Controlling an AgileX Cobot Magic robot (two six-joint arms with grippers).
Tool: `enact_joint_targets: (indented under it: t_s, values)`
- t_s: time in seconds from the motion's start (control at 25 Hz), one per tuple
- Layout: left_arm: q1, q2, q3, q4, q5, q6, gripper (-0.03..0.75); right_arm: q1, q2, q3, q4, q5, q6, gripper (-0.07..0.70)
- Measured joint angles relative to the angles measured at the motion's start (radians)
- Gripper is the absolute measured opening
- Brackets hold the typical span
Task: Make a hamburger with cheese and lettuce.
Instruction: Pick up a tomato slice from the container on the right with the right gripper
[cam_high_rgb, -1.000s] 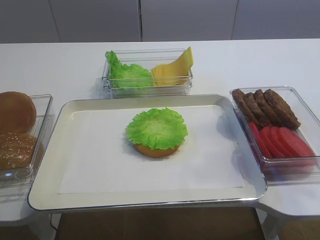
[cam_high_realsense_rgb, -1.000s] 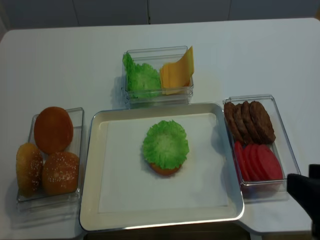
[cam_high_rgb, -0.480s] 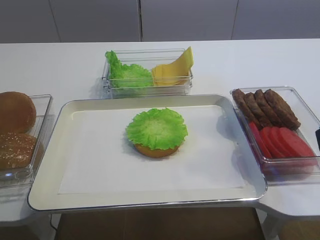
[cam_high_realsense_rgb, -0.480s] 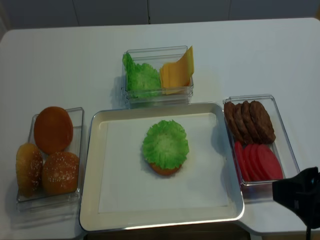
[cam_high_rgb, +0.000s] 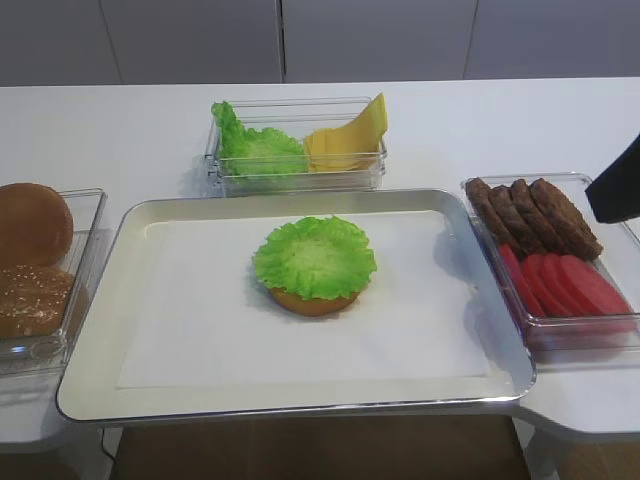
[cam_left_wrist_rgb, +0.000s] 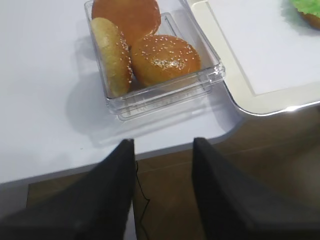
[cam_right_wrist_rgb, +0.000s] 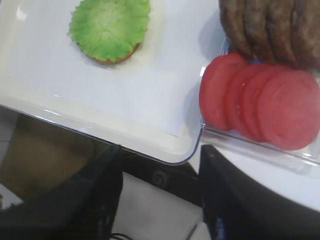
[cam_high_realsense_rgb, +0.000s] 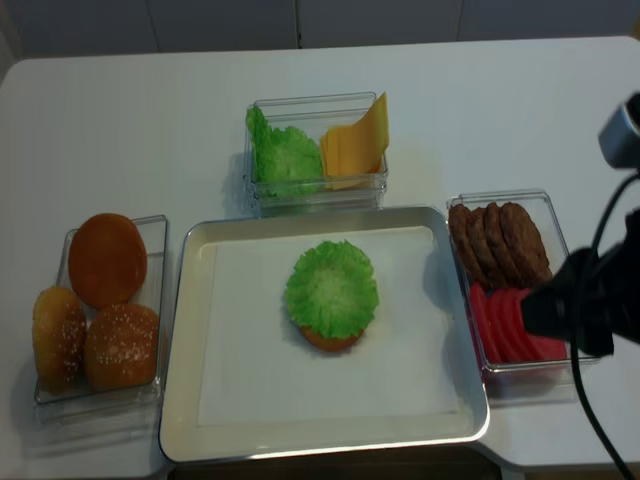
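Hovering over the tomato slices (cam_high_realsense_rgb: 515, 325) at the right, the right gripper (cam_right_wrist_rgb: 160, 195) has its fingers spread and empty. On the tray (cam_high_rgb: 300, 405), the hamburger (cam_high_rgb: 314, 264) wears its lettuce (cam_high_rgb: 313, 255). Cheese (cam_high_rgb: 348, 140) waits in the far bin (cam_high_rgb: 295, 178). Left gripper (cam_left_wrist_rgb: 162, 192) fingers are spread near the buns (cam_left_wrist_rgb: 145, 50).

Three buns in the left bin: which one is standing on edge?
The sesame bun along the bin's left wall in the left wrist view. It stands on edge; the plain bun and other sesame bun lie flat.
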Motion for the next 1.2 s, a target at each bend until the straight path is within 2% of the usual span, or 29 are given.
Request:
enact_joint_targets:
  t_s: [0.16, 0.28, 0.36, 0.56, 0.68, 0.76, 0.92, 1.2]
  values:
    - [0.0, 0.0, 0.0, 0.0, 0.0, 0.0, 0.288, 0.0, 0.027, -0.012, -0.05, -0.009, -0.064, 0.389]
    - [0.0, 0.0, 0.0, 0.0, 0.0, 0.0, 0.288, 0.0, 0.036, -0.02, -0.048, -0.025, -0.07, 0.389]
    - [0.0, 0.0, 0.0, 0.0, 0.0, 0.0, 0.288, 0.0, 0.06, -0.044, -0.053, -0.016, -0.045, 0.389]
    - [0.0, 0.0, 0.0, 0.0, 0.0, 0.0, 0.288, 0.011, 0.161, -0.131, -0.17, 0.034, 0.091, 0.389]
    - [0.0, 0.0, 0.0, 0.0, 0.0, 0.0, 0.288, 0.095, 0.203, -0.162, -0.332, 0.048, 0.229, 0.389]
    - [0.0, 0.0, 0.0, 0.0, 0.0, 0.0, 0.288, 0.18, 0.237, -0.167, -0.41, 0.053, 0.336, 0.389]
    - [0.0, 0.0, 0.0, 0.0, 0.0, 0.0, 0.288, 0.276, 0.324, -0.182, -0.43, 0.055, 0.475, 0.389]
    - [0.0, 0.0, 0.0, 0.0, 0.0, 0.0, 0.288, 0.283, 0.475, -0.256, -0.428, 0.053, 0.595, 0.389]
